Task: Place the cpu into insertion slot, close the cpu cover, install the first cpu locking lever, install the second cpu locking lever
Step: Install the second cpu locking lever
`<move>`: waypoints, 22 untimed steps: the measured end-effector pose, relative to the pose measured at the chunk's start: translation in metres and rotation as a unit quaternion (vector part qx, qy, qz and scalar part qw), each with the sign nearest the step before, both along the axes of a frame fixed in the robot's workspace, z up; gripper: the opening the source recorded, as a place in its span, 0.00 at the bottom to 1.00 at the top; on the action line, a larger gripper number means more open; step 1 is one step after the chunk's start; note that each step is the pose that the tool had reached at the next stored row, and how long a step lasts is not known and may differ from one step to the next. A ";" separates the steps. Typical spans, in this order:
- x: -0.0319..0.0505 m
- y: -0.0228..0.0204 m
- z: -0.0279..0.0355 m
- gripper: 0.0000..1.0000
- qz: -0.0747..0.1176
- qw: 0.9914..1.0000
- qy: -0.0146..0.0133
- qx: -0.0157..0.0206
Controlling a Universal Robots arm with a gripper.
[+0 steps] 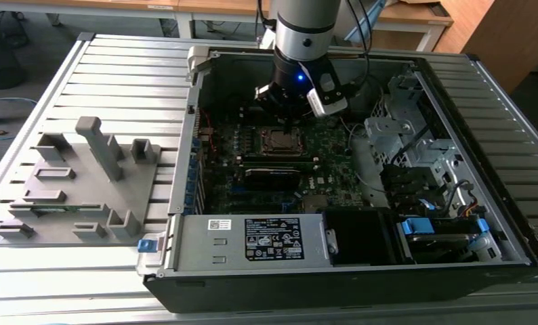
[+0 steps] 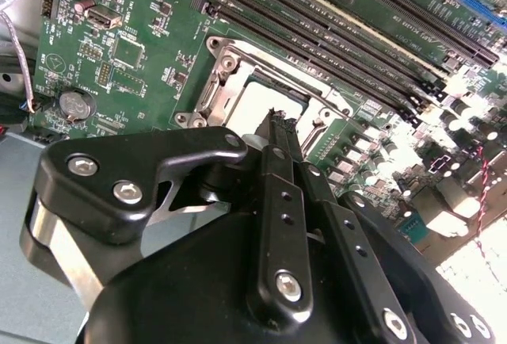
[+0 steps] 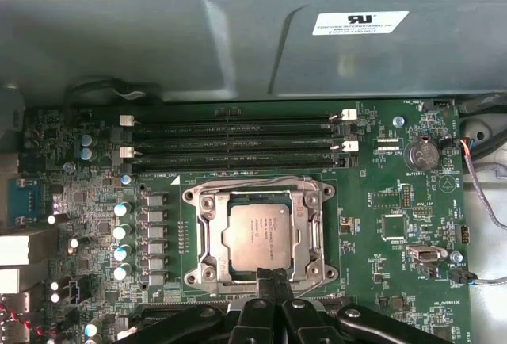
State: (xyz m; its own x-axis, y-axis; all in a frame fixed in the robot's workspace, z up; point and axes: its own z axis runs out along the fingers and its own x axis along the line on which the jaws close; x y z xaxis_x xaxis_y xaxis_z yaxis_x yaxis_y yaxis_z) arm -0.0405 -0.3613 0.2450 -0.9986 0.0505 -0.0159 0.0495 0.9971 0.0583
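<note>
Pincer pressed together at the edge of the chip socket inside the open computer case.

The gripper (image 3: pixel 268 279) hangs over the green board (image 3: pixel 380 233) with its fingers (image 2: pixel 279 142) pressed together, holding nothing; its tip sits at the near rim of the insertion slot (image 3: pixel 207 277). Just beyond the tip, the cpu (image 3: pixel 257 237) lies flat in that slot, and the cpu cover (image 3: pixel 202 209) lies down around it, framing it. Farther past the chip run the long black memory slots (image 3: pixel 238 142). In the exterior view the gripper (image 1: pixel 289 128) stands just above the socket.
</note>
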 end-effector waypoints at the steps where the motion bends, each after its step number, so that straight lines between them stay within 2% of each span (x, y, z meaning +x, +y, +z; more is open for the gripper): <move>1: 0.0000 0.0000 0.0000 0.11 0.000 1.000 0.000 0.000; 13: 0.0000 -0.0019 0.0000 0.11 0.000 1.000 0.000 0.000; 22: 0.0000 -0.0068 0.0000 0.11 0.000 1.000 0.000 0.000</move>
